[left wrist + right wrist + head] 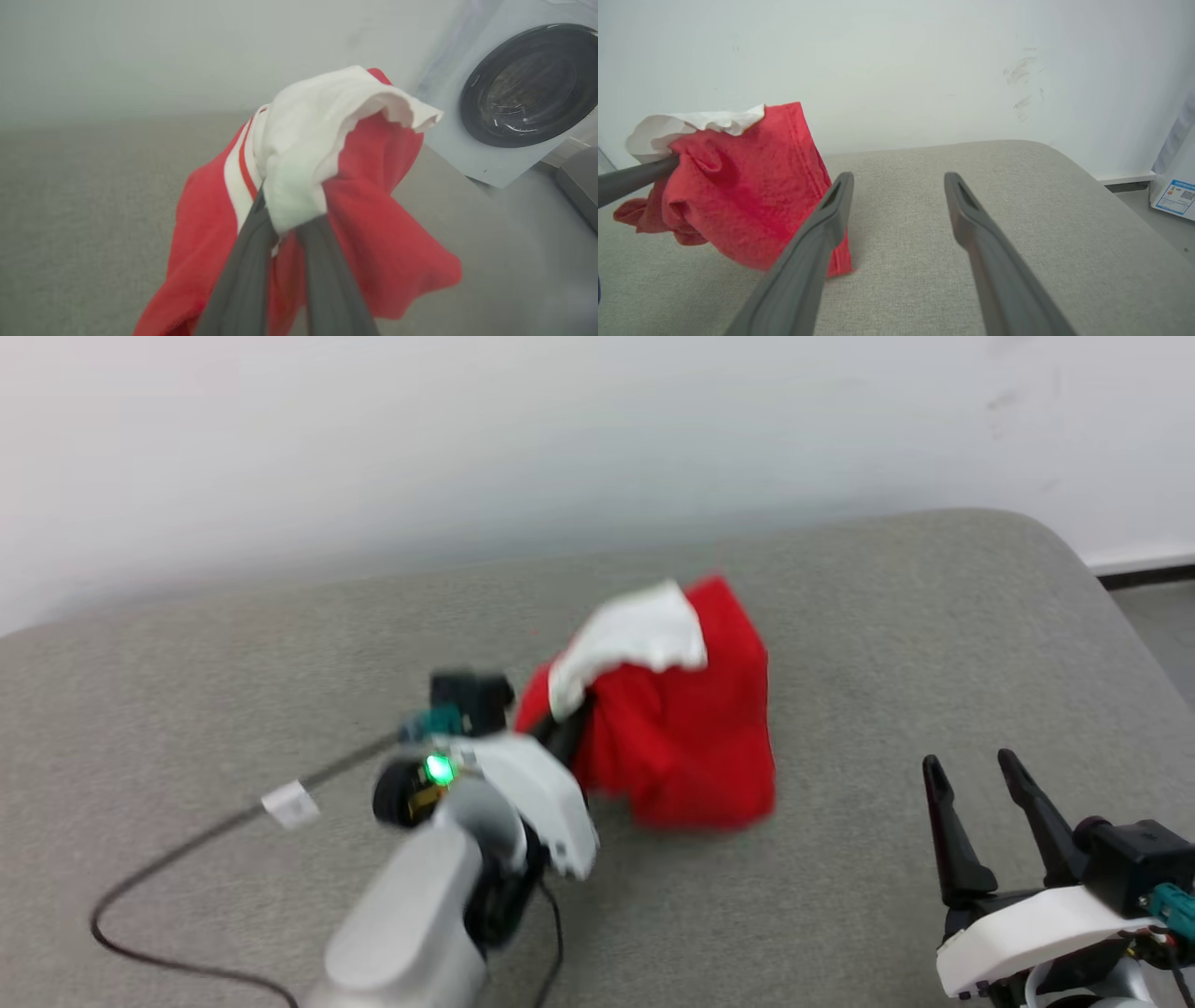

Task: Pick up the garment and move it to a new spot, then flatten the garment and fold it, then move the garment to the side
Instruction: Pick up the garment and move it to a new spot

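The garment [686,737] is a bright red T-shirt with a white sleeve, bunched and hanging just above the grey cushioned surface [840,644]. My left gripper [567,726] is shut on its white sleeve, whose red stripe shows in the left wrist view, where the garment [373,224] drapes down around the gripper [289,219]. In the right wrist view the garment [747,186] hangs at the left with its lower edge near the surface. My right gripper [971,767] stands open at the lower right, apart from the cloth, its fingers [831,205] spread with nothing between them.
A black cable [187,840] with a white tag trails across the surface at the left. A white wall [560,429] rises behind. A washing machine [523,88] with a dark round door stands beyond the surface's right end, and the floor [1158,616] drops off there.
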Robot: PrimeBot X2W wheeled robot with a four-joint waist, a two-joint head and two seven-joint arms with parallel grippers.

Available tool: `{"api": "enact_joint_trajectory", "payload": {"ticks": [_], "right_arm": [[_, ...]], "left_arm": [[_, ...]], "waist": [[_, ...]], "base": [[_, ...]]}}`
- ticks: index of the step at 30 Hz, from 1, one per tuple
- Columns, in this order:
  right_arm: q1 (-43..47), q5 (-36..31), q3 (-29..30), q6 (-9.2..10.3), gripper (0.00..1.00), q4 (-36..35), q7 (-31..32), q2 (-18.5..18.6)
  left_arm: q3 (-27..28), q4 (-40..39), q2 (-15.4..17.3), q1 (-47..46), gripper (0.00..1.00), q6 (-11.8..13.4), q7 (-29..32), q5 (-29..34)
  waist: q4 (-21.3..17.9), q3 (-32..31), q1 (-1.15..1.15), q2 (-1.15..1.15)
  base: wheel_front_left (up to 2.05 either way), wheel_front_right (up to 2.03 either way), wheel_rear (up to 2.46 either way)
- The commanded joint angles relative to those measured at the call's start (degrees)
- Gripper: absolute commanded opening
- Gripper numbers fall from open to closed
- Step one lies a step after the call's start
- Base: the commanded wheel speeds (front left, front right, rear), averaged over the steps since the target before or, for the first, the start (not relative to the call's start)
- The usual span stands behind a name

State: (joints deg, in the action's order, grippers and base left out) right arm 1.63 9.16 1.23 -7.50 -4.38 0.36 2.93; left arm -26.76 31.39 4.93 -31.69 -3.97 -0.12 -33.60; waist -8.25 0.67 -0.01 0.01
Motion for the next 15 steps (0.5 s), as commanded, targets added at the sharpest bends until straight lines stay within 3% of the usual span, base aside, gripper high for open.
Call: {"api": "enact_joint_trajectory", "payload": {"ticks": [1, 5, 6, 7, 8, 15], "right_arm": [[0.61, 0.69, -0.45, 0.02, 1.0, -0.08, 0.05, -0.07], [0.6, 0.93, -1.0, 0.02, 1.0, 0.46, -0.27, -0.07], [0.42, 1.06, -1.13, 0.02, 1.0, 0.54, -0.42, -0.07], [0.17, 1.21, -1.16, 0.02, 1.0, 0.8, -0.52, -0.07], [0.02, 1.29, -0.98, 0.02, 1.0, 0.97, -0.82, -0.06], [-0.28, 1.11, -0.8, 0.02, 1.0, 2.39, -1.32, -0.06]], "left_arm": [[-0.64, 0.26, -0.02, 2.27, 0.0, 0.14, -0.24, -0.17], [-3.86, 1.73, -0.74, 8.09, 0.0, 0.55, 0.29, 0.24], [-4.25, 2.13, -0.74, 8.96, 0.18, 0.83, 0.4, 0.32], [-4.81, 2.62, -0.71, 9.74, 0.79, 1.03, 0.5, 0.71], [-5.36, 2.79, -0.59, 10.09, 1.0, 1.1, 0.26, 1.2], [-6.11, -0.5, 0.07, 10.23, 1.0, 2.48, -5.62, 3.88]], "waist": [[-1.73, 0.56, 0.01, -0.01], [-2.44, 1.48, 0.01, -0.01], [-2.51, 1.84, 0.01, -0.01], [-2.49, 1.98, 0.01, -0.01], [-2.29, 2.2, 0.01, -0.01], [-0.1, 1.32, 0.01, -0.01]], "base": [[0.0, 0.0, 0.0], [0.0, 0.0, 0.0], [0.0, 0.0, 0.0], [0.0, 0.0, 0.0], [0.0, 0.0, 0.0], [0.0, 0.0, 0.0]]}}
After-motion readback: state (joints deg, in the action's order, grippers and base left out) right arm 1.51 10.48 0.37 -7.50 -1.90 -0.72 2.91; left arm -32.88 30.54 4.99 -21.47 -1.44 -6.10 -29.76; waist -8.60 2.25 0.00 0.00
